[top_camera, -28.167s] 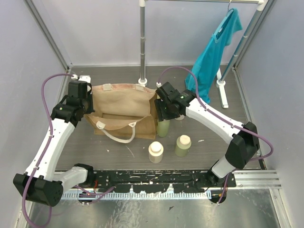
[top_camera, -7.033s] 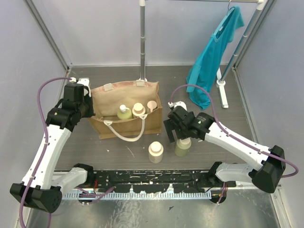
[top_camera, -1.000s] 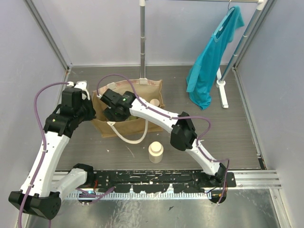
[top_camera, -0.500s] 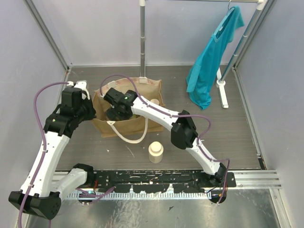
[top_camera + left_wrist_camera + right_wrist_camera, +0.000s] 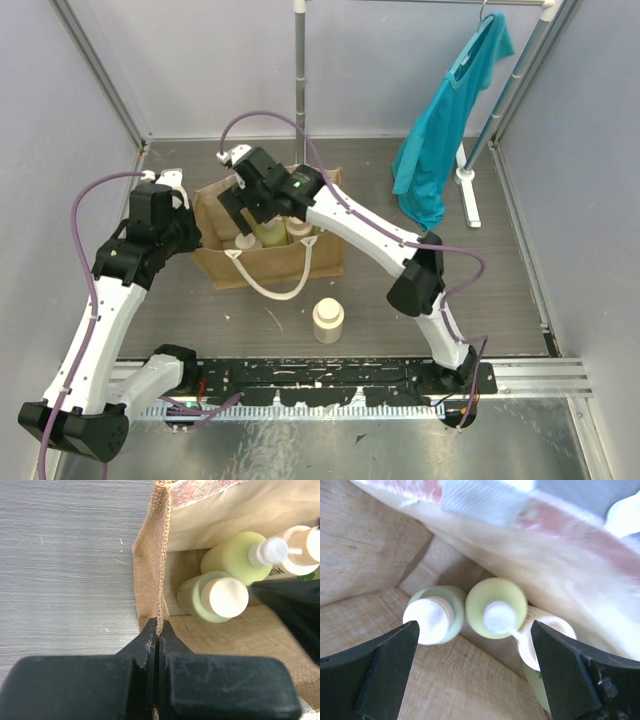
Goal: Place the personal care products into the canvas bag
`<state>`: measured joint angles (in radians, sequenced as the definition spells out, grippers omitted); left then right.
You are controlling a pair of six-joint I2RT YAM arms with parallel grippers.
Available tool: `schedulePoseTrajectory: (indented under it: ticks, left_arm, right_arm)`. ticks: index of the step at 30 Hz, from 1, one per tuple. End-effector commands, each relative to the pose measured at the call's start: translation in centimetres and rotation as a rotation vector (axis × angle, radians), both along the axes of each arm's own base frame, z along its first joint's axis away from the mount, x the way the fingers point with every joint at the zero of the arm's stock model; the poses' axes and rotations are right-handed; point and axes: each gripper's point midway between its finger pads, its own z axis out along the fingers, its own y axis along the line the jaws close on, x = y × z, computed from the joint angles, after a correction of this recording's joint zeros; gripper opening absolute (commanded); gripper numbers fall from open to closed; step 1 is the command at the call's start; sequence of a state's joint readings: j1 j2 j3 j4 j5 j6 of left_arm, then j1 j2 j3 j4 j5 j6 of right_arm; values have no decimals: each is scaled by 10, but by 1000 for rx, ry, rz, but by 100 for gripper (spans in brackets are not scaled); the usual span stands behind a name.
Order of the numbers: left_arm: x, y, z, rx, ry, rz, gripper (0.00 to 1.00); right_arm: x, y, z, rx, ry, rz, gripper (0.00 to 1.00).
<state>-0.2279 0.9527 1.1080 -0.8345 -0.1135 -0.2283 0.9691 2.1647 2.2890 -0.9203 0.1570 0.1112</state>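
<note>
The left end effector (image 5: 157,630) pinches the rim of the canvas bag (image 5: 161,555) to keep it up, while the right end effector (image 5: 475,665) hangs open over the bottles (image 5: 496,607).

Bright, even, diffuse light falls from above on the canvas bag (image 5: 228,268) in the overhead view, which is sharp throughout and casts only faint, soft shadows beside the bag. In the left wrist view the bag's burlap edge and the bottles (image 5: 220,597) inside it are crisp and well lit, while the foreground below the bag's edge is near black and shows little detail. The right wrist view is soft and smeared: the bag's far rim is washed out to white and pink, the bottle caps glare pale, and both lower corners are dark silhouettes.
</note>
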Motion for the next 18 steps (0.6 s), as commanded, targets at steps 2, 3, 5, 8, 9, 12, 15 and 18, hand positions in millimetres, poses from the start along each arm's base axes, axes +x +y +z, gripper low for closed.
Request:
schedulePoseTrajectory:
  ticks: [2,3,5,8,9,12,15,18]
  left_arm:
    - [9,2,13,4,-68,5,3]
    - [9,2,13,4,-70,7,3]
    - [9,2,13,10,-69,5,3]
    - [10,4,14,22,-72,7,3]
    - [11,5,14,26,-73,7,3]
    - [13,5,13,35,-72,7,3]
    - [15,5,12,33,-69,6,3]
    - [17,4,10,33,-64,8,3]
  right_arm:
    - [2,-29,110,197,-167,-66,100]
    - [-3,-37,115,199,-167,-69,100]
    - [-14,-52,117,188,-152,-73,100]
    - [-39,-70,115,188,-99,-35,100]
    - [-49,-74,112,191,-80,-9,100]
    - [-76,-92,104,215,-52,36,100]
    - [-97,-113,94,219,-35,44,100]
    - [-113,-132,78,189,-2,35,100]
